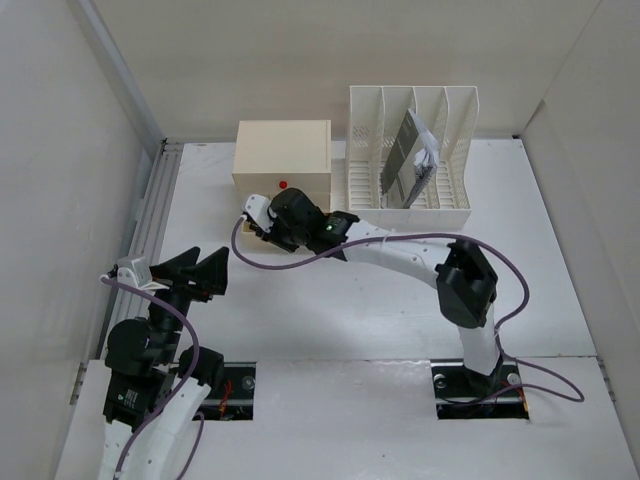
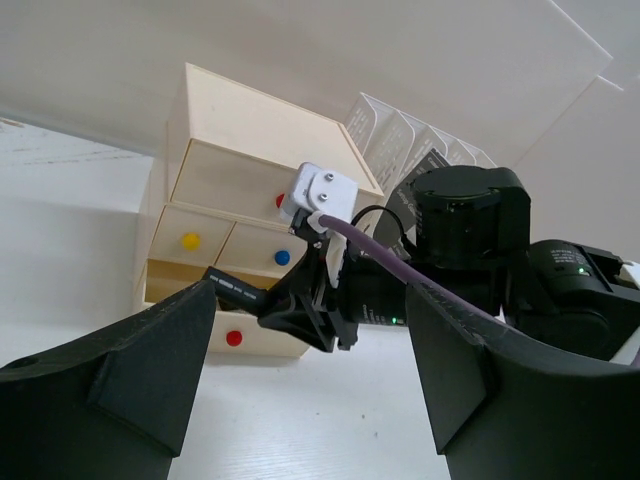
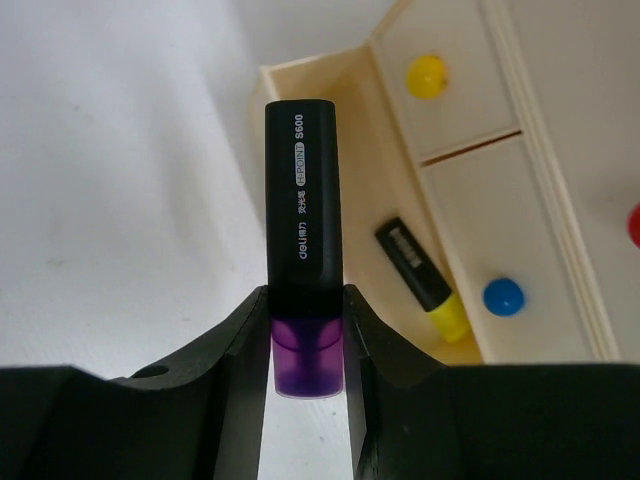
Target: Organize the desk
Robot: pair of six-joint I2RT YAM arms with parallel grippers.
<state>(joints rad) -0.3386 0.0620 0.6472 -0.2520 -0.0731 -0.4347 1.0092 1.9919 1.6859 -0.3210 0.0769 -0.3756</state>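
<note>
The white desk (image 1: pixel 330 320) carries a cream drawer box (image 1: pixel 282 155) at the back. Its bottom drawer (image 3: pixel 385 190) is pulled open, and a yellow highlighter (image 3: pixel 425 282) lies in it. My right gripper (image 3: pixel 308 350) is shut on a purple highlighter with a black body (image 3: pixel 303 220), held at its purple end with the black end over the drawer's rim. From above, the right gripper (image 1: pixel 260 226) is just in front of the box. My left gripper (image 1: pixel 195 275) is open and empty at the near left. In its wrist view (image 2: pixel 310 400) it faces the box and the held highlighter (image 2: pixel 235 290).
A white slotted file rack (image 1: pixel 410 150) with dark papers stands right of the drawer box. The box front has yellow (image 2: pixel 190 240), blue (image 2: pixel 282 257) and red (image 2: pixel 234 338) knobs. A purple cable (image 1: pixel 290 262) loops by the right arm. White walls enclose the desk.
</note>
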